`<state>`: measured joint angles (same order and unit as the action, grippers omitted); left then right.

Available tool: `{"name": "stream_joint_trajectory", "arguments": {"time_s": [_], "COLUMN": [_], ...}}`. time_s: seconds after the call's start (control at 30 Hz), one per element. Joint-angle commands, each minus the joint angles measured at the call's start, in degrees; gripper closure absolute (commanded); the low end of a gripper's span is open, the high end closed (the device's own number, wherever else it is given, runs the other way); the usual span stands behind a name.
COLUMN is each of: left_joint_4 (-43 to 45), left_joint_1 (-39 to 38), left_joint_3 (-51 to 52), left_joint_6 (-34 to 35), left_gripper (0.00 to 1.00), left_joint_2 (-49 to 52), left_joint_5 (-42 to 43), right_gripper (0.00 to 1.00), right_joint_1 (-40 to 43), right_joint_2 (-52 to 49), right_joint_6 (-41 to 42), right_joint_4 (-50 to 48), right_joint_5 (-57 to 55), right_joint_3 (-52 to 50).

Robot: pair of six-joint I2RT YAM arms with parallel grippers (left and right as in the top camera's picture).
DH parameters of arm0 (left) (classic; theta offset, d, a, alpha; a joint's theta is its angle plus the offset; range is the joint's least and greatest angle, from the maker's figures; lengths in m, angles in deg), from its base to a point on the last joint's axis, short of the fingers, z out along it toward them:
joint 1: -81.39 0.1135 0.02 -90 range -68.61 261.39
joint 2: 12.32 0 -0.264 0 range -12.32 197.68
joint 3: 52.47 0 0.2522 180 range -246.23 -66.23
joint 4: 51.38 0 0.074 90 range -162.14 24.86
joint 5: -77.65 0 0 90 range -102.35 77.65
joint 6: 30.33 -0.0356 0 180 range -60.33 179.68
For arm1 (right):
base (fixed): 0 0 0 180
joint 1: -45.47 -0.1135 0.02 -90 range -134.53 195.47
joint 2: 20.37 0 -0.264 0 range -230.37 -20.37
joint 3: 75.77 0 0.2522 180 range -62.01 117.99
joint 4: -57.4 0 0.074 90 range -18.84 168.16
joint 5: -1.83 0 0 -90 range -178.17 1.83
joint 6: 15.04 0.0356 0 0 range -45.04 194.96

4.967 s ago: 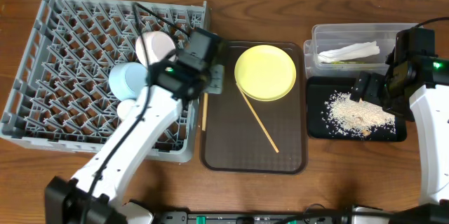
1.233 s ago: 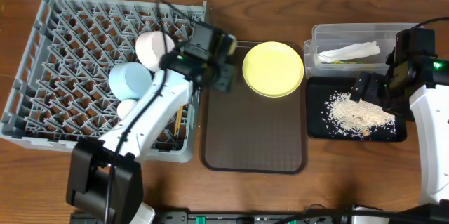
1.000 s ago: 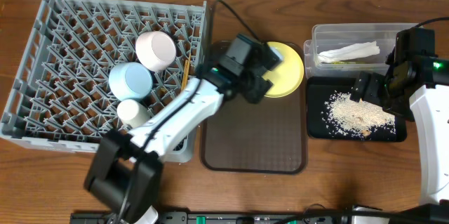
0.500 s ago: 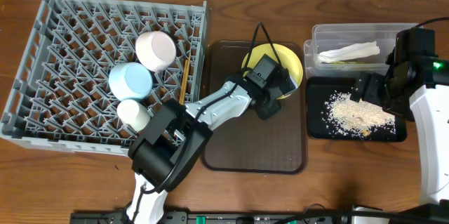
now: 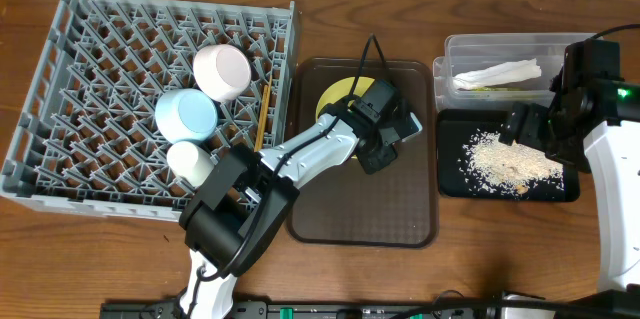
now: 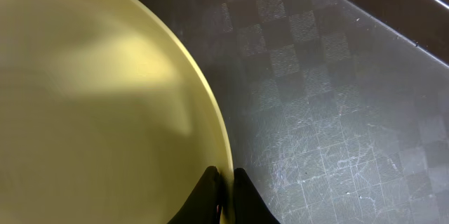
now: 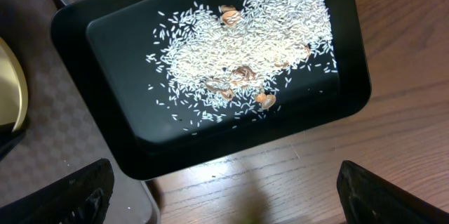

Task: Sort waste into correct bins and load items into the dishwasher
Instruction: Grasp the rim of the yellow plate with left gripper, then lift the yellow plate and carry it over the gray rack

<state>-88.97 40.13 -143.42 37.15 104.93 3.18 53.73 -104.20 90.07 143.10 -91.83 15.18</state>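
Note:
The round yellow plate point(image 5: 338, 99) is over the brown serving tray, mostly hidden under my left arm. My left gripper point(image 5: 376, 111) is shut on the plate's rim; the left wrist view shows both fingertips point(image 6: 224, 189) pinching the plate's point(image 6: 91, 112) edge. The grey dish rack point(image 5: 100, 79) holds the white bowl point(image 5: 222, 71), the light blue bowl point(image 5: 186, 115), the cream cup point(image 5: 188, 161) and the chopsticks point(image 5: 262, 114). The clear tub point(image 5: 470, 49) holds the white napkin point(image 5: 497, 74). The black tray point(image 5: 450, 184) holds the food scraps point(image 5: 510, 164). My right gripper point(image 5: 525, 124) hovers open and empty over it point(image 7: 224, 196).
The brown serving tray point(image 5: 360, 209) lies between the rack and the bins. In the right wrist view the black tray point(image 7: 351, 76) with the scraps point(image 7: 238, 48) sits on the wooden table point(image 7: 393, 147). The clear tub stands directly behind the black tray.
My left arm swung from the rack across to the brown tray and shut on the yellow plate's rim. The plate has shifted left. The chopsticks left the tray for the rack. The right arm has not moved.

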Motion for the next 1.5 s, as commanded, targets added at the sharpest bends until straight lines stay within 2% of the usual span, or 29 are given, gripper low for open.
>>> {"name": "stream_joint_trajectory", "arguments": {"time_s": [0.0,0.43,0.63,0.7,0.77,0.87,1.03,1.23,1.47], "left_joint_4": [-1.42,-1.81,-0.52,-0.28,0.04,1.25,2.56,2.73,3.48], "left_joint_1": [0.02,3.23,8.74,11.3,14.4,20.65,29.09,34.21,36.33], "left_joint_3": [0.98,0.98,0.98,0.98,0.98,0.98,0.98,0.98,0.98], "left_joint_6": [0.79,8.87,16.74,21.33,25.99,30.91,37.22,38.32,38.29], "left_gripper": [0.92,0.92,0.92,0.92,0.92,0.92,0.92,0.92,0.92], "left_joint_2": [-0.26,-20.61,-26.86,-28.26,-29.2,-29.29,-29.2,-27.69,-24.11], "left_joint_5": [-0.37,-2.29,-2.25,-2.19,0.02,10.45,21.57,30.88,31.61], "right_gripper": [0.01,0.01,0.01,0.01,0.01,0.01,0.01,0.01,0.01], "right_joint_1": [0.35,0.35,0.35,0.35,0.35,0.35,0.35,0.35,0.35], "right_joint_2": [0.9,0.92,0.9,0.9,0.92,0.92,0.92,0.9,0.92], "right_joint_6": [0.94,0.94,0.94,0.94,0.94,0.94,0.94,0.94,0.94], "right_joint_4": [-0.13,-0.11,-0.13,-0.15,-0.13,-0.13,-0.11,-0.11,0.09], "right_joint_5": [-0.35,-0.35,-0.35,-0.35,-0.35,-0.35,-0.35,-0.35,-0.35], "right_joint_3": [1.03,1.03,1.03,1.03,1.03,1.03,1.03,1.03,1.03]}}
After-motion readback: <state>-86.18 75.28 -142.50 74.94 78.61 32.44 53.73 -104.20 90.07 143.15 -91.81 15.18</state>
